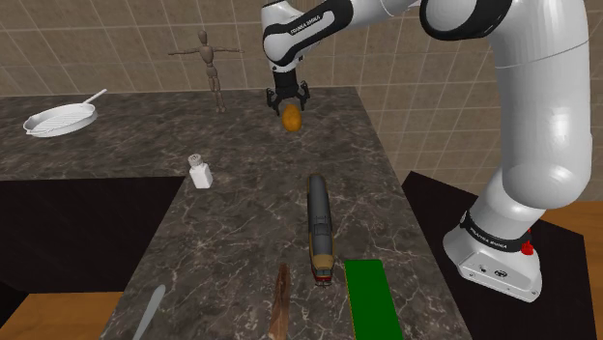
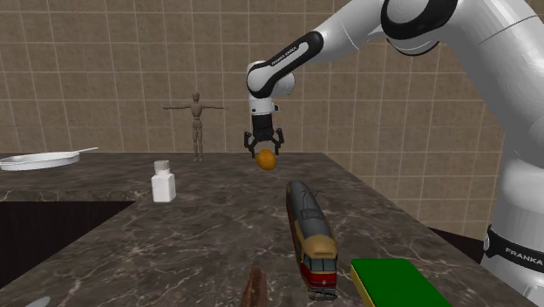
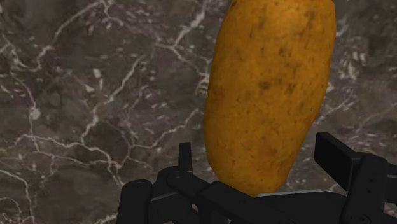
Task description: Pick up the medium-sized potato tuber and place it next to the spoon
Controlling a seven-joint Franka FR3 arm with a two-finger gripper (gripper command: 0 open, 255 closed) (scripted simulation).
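Black jaws open over potato (image 1: 292,118) on countertop (image 1: 242,222)

The potato (image 1: 292,117) is an oblong tuber with orange-brown skin and small dark specks. It is beneath the two open fingers of the black pincer (image 1: 291,104). It lies on its side on the far part of the dark marbled bench (image 1: 242,212).
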